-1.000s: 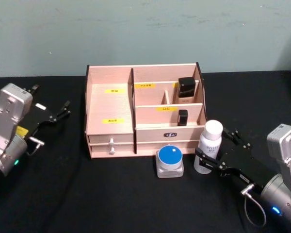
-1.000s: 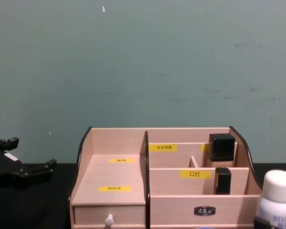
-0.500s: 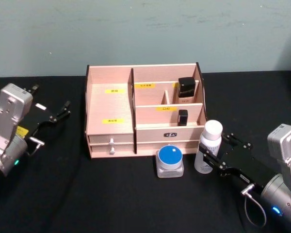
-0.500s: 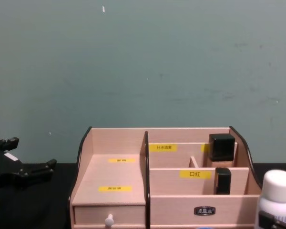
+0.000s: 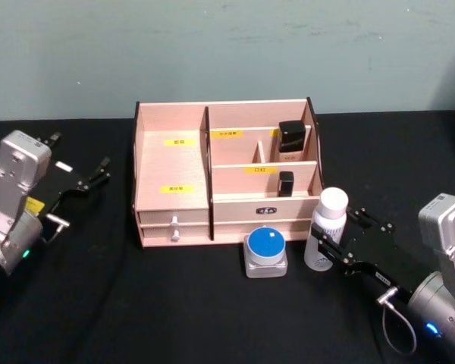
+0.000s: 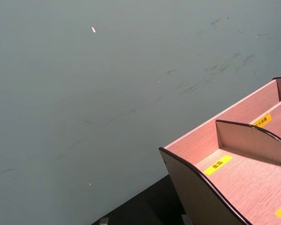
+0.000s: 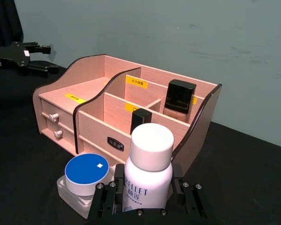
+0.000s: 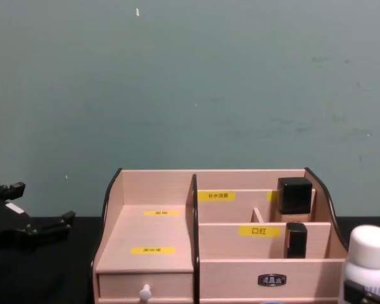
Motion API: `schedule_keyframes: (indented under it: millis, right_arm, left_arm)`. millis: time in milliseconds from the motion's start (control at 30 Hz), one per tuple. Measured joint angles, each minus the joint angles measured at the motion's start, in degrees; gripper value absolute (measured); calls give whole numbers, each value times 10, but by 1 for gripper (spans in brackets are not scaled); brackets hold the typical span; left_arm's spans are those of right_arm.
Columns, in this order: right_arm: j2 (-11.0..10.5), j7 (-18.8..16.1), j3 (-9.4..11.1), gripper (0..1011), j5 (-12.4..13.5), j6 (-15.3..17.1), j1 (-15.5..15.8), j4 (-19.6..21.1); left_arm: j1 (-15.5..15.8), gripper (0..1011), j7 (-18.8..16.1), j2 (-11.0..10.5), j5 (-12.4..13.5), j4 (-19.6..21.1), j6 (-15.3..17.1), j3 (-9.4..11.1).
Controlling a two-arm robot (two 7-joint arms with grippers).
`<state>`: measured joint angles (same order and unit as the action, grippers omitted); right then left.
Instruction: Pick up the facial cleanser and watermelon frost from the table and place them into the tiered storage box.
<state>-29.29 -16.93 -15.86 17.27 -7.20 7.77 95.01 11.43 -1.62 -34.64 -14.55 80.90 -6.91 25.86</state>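
While the facial cleanser (image 5: 327, 231) stands on the table (image 5: 174, 303) at the tiered storage box's (image 5: 173, 163) 5 o'clock corner, you see the right gripper (image 7: 146, 174) with jaws pressed against its sides. The watermelon frost (image 5: 266, 252) sits at the bottle's 9 o'clock. The left gripper (image 5: 80, 155) sits at the box's 9 o'clock, jaws spread wide and empty.

Tiered storage box (image 6: 243, 185) corner, yellow labels (image 6: 218, 165), teal wall (image 6: 93, 93) behind.
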Motion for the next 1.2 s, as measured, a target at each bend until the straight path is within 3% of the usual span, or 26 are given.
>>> schedule_keyframes:
  millis: [333,733,967,1200]
  right_arm:
    - [9,-20,12,605,-3,5,0,11]
    - [6,-56,20,605,3,39,-4,84]
    - [11,-64,3,605,-3,55,-43,109]
    - [28,-63,-16,605,-12,66,-90,94]
  left_arm:
    - [0,1001,0,0,0,0,0,0]
    - [0,1001,0,0,0,0,0,0]
    - [0,1001,0,0,0,0,0,0]
    - [0,1001,0,0,0,0,0,0]
